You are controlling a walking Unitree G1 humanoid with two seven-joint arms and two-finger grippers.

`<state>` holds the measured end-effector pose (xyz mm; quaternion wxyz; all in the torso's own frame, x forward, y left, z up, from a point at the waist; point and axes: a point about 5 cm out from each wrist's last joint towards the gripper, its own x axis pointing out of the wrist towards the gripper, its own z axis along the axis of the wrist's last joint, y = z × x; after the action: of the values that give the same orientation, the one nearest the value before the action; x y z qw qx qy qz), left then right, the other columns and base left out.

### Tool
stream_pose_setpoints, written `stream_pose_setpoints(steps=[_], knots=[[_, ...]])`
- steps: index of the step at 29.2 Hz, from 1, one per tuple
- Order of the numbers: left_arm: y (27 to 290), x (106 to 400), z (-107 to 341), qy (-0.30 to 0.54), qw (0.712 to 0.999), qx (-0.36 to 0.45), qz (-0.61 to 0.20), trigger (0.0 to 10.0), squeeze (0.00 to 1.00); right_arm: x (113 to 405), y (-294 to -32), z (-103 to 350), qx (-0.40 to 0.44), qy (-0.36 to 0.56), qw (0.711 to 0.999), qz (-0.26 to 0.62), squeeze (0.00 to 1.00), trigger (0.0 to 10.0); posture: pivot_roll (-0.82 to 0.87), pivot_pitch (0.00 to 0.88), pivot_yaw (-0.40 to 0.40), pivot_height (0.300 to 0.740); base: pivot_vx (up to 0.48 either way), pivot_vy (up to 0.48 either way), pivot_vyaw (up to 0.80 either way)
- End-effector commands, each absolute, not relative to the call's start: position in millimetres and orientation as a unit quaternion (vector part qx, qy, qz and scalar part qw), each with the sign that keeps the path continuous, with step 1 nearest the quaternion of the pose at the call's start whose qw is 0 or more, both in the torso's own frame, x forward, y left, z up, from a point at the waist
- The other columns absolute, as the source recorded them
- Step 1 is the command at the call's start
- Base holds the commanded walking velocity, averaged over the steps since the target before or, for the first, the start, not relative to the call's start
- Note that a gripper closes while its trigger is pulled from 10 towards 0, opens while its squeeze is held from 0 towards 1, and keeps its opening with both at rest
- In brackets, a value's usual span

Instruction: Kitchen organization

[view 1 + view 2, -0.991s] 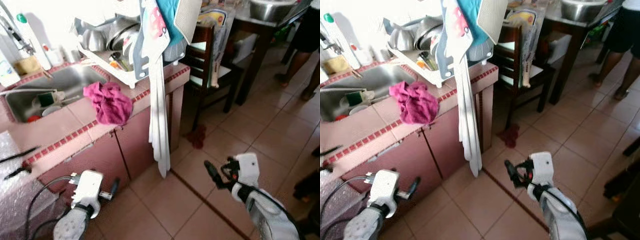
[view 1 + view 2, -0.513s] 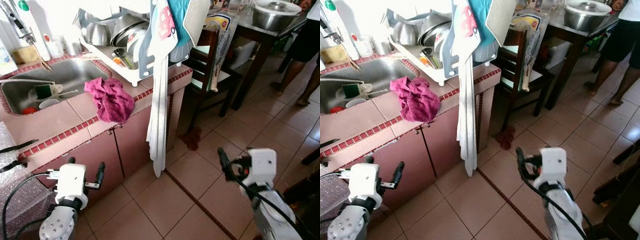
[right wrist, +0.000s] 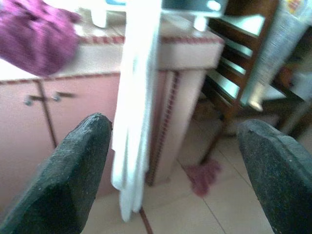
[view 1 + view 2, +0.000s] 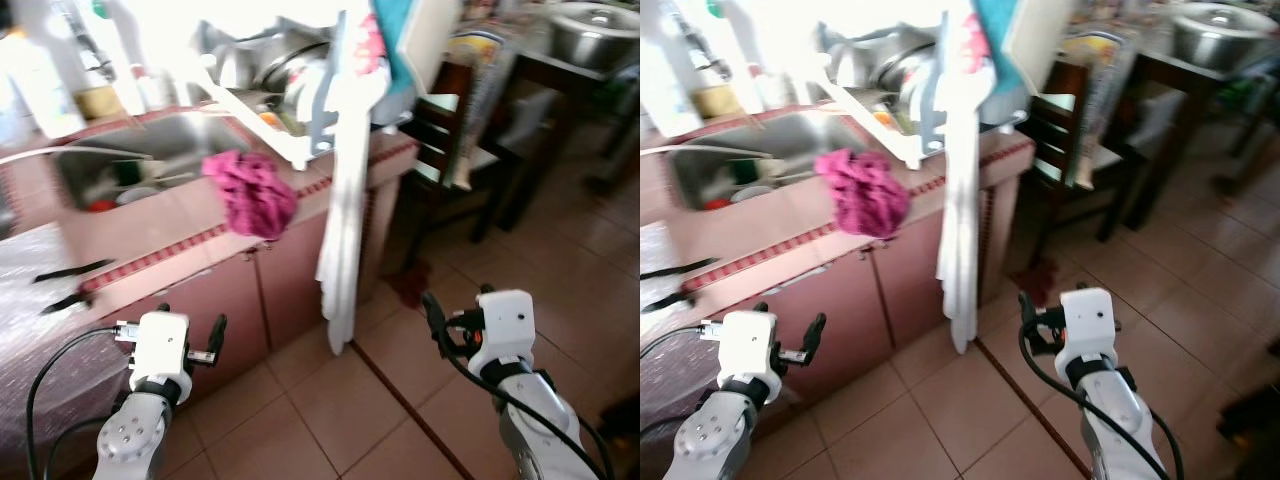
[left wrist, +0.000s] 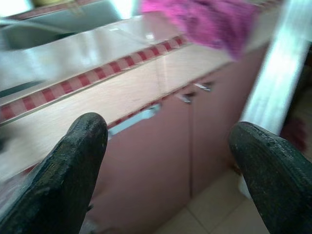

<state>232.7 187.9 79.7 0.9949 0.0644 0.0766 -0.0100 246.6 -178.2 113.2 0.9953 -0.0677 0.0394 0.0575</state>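
Note:
A crumpled magenta cloth lies on the pink tiled counter, drooping over its front edge beside the steel sink. A long white towel hangs from the dish rack down past the counter's corner. My left gripper is open and empty, low in front of the cabinet doors. The left wrist view looks slightly down across the counter edge and the cloth. My right gripper is open and empty over the floor, facing the white towel.
Dishes and pots fill the rack. A dark wooden chair stands past the counter's end, and a table with a metal bowl is behind it. A reddish rag lies on the floor tiles. Black utensils rest on a bubble-wrapped surface at left.
The whole picture has shifted right and blurred, so the camera has moved. Both grippers sit a little higher in view and remain open and empty.

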Motion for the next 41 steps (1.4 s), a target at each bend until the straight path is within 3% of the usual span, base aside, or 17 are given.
stream_pose_setpoints(steps=[1,21,33,41], knots=[[191.2,232.1,83.7,0.076,0.995,0.066,0.004,10.0,0.0,246.9,-181.2,116.1,-0.076,0.034,0.995,0.058,0.0,10.0,0.06,0.0,0.007,0.74,0.0,0.0,0.8],[176.5,245.1,92.1,0.068,0.995,0.068,-0.029,10.0,0.0,260.1,-166.8,127.1,-0.078,0.005,0.993,0.092,0.0,10.0,0.08,0.0,-0.001,0.74,0.0,0.0,0.8],[180.5,244.1,102.6,0.033,0.996,0.086,-0.005,10.0,0.0,259.6,-166.8,132.7,-0.08,-0.008,0.992,0.095,0.0,10.0,0.08,0.0,-0.002,0.74,0.0,0.0,0.8],[185.0,243.0,87.2,0.064,0.995,0.082,-0.006,10.0,0.0,261.1,-166.5,132.6,-0.08,-0.005,0.992,0.097,0.0,10.0,0.07,0.0,-0.019,0.74,0.0,0.0,0.62]])
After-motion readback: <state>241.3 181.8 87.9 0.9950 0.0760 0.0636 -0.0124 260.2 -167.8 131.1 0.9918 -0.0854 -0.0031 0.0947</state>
